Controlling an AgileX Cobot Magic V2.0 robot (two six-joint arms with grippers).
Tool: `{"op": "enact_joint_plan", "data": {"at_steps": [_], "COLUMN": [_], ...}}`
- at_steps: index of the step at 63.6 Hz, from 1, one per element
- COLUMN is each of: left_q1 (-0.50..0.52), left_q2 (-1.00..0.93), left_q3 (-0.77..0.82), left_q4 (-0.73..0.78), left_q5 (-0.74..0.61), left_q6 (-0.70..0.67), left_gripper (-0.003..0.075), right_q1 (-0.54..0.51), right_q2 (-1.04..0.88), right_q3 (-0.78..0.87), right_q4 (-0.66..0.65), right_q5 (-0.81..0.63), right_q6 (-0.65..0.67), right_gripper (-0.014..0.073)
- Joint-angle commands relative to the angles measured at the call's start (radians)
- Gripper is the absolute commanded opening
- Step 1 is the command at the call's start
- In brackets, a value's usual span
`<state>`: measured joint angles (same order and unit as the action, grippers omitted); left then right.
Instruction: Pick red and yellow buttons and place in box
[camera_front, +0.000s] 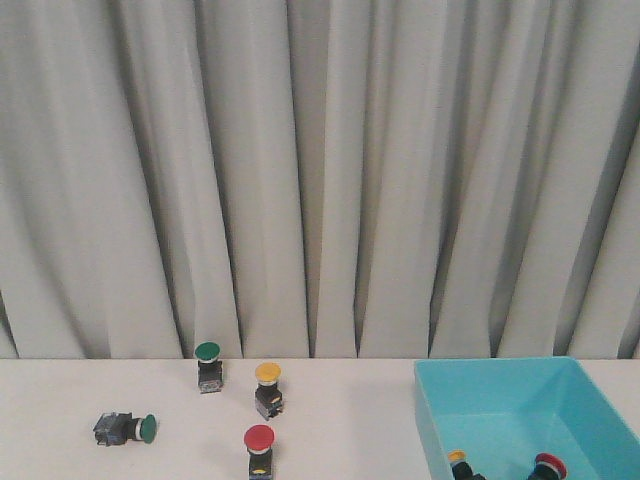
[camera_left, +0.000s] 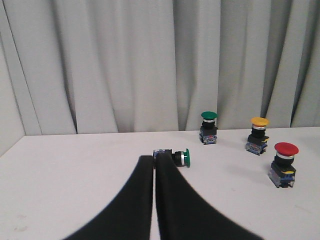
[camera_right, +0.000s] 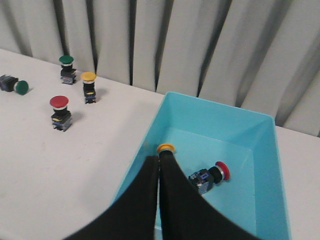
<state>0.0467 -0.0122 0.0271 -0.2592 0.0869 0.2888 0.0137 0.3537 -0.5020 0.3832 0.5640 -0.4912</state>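
Note:
On the table a red button (camera_front: 259, 448) and a yellow button (camera_front: 267, 387) stand upright; both show in the left wrist view, red (camera_left: 284, 163) and yellow (camera_left: 258, 135). The turquoise box (camera_front: 500, 390) sits at the right with a yellow button (camera_front: 457, 461) and a red button (camera_front: 547, 466) inside. My left gripper (camera_left: 154, 159) is shut and empty, its tips high above the table. My right gripper (camera_right: 160, 157) is shut and empty over the box's wall (camera_right: 145, 150), its finger hiding most of the yellow button (camera_right: 165, 148). The red one (camera_right: 210, 177) lies beside it.
A green switch (camera_front: 208, 364) stands upright near the curtain, and another (camera_front: 125, 428) lies on its side at the left. A grey curtain hangs along the table's far edge. Neither arm shows in the front view.

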Motion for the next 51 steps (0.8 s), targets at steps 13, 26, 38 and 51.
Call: {"op": "enact_joint_plan", "data": {"at_steps": [13,26,38,51], "left_q1": [0.002,0.002,0.002,0.002], "left_q2": [-0.014,-0.014,-0.014,-0.014], "left_q3": [0.01,0.01,0.01,0.01], "left_q4": [-0.004,-0.004,-0.004,-0.004], "left_q5": [-0.068,-0.068,-0.068,-0.068], "left_q6": [-0.005,-0.005,-0.005,-0.005], "left_gripper": [-0.0006,-0.0006,-0.0006,-0.0006], "right_q1": [-0.004,-0.004,-0.004,-0.004], "right_q2": [-0.262,-0.352,-0.368,-0.368], "right_q3": [0.356,0.524,0.546,0.546], "right_q4": [-0.044,-0.194,-0.489,-0.57], "right_q5": [-0.382,-0.393,-0.418,-0.437], "right_q6": [0.113,0.336,0.547,0.632], "right_gripper": [-0.0008,-0.0008,-0.0008,-0.0008]}}
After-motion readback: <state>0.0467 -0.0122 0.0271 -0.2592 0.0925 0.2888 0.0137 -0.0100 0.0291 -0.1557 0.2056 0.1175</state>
